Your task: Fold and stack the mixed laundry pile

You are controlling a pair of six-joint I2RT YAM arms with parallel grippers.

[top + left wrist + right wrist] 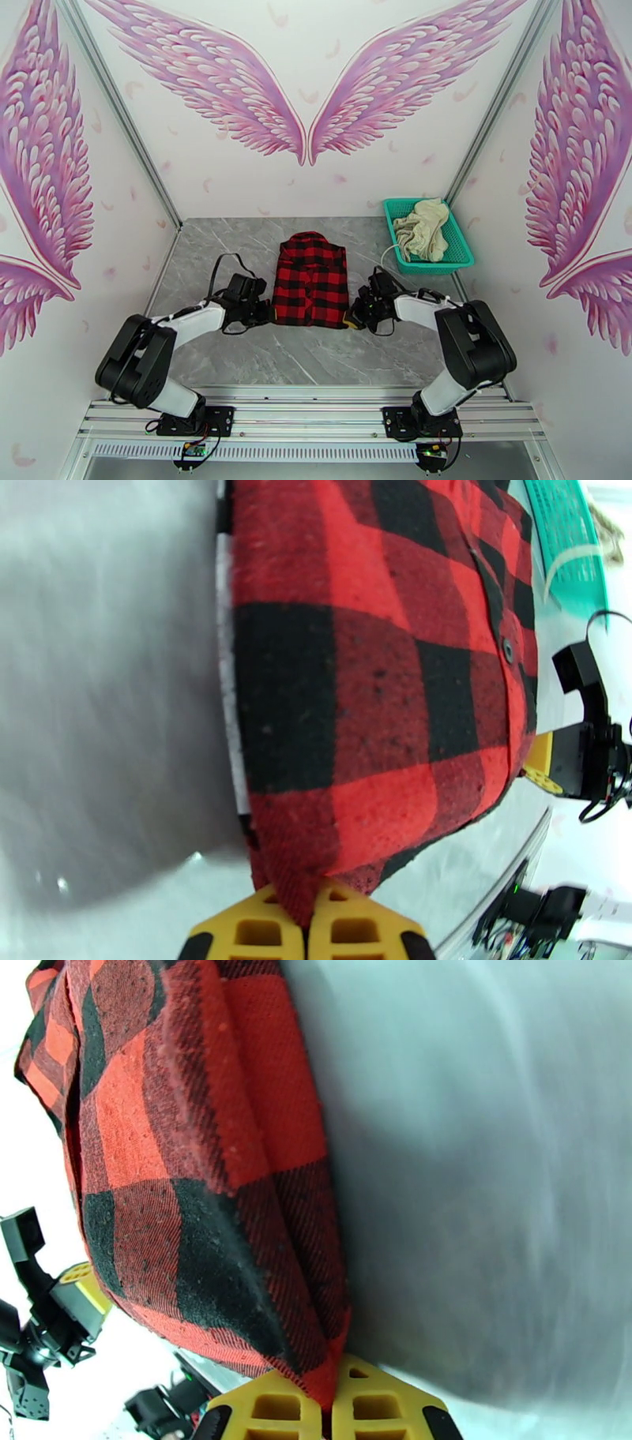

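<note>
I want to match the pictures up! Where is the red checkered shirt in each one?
Top external: the shirt lies in the middle of the grey table.
Left wrist: shirt at upper right, corner pinched by the left end effector below.
Right wrist: shirt at left, corner pinched by the right end effector below.
Shared landmark: the grey table.

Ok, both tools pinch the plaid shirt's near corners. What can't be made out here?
- Top view: sleeves of the shirt, hidden under its folded top layer.
- Top view: type of cream garment, bunched in the basket.
- Left wrist: table detail, blurred.
- Right wrist: right tool finger bases, cut off by the bottom edge.
</note>
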